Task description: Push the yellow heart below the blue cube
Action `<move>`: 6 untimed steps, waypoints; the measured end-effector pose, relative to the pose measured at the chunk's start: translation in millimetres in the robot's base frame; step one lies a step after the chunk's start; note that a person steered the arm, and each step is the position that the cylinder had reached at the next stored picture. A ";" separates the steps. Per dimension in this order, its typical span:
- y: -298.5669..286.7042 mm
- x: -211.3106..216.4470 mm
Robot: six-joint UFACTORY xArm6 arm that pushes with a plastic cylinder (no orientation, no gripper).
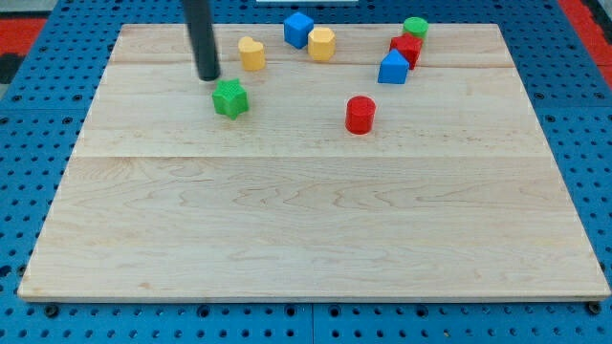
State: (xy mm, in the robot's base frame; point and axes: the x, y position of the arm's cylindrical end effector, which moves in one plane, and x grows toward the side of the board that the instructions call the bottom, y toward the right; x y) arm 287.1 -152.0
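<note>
Near surface: the pale wooden board surface (316, 229) is made of joined planks and sits on a blue perforated base (29, 115); its lower half, nearest the view's bottom, carries no blocks.
Red cylinder: a red plastic cylinder block (360, 114) stands alone, right of centre, the block closest to the view's bottom.
Green star: a green star-shaped block (229, 97) lies left of centre, just beside my tip, to its lower right.
My tip: the straight dark rod comes down from the view's top and ends at my tip (208, 76); whether it touches the green star cannot be told.
Jaws: this arm has no jaws, only the rod, so there is nothing to open or close.
Yellow heart: the yellow heart-shaped block (251, 53) lies to the upper right of my tip, near it but apart, and to the left of the blue cube, slightly lower in the view.
Blue cube: the blue cube block (298, 30) sits near the view's top, touching or almost touching a yellow hexagonal block (321, 44) on its right.
Right cluster: a blue block with a peaked top (393, 68) sits against a red block (405, 48), whose shape is hard to make out; behind it a green cylinder block (415, 27) is partly hidden.
Cut off: the rod's upper part leaves the view's top edge.
</note>
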 end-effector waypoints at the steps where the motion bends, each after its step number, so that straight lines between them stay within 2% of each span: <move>1: 6.9 -31.7; 2: 59.0 -21.2; 3: 79.5 -29.0; 4: 65.8 -61.7; 5: 91.2 -59.7; 6: 98.1 -21.3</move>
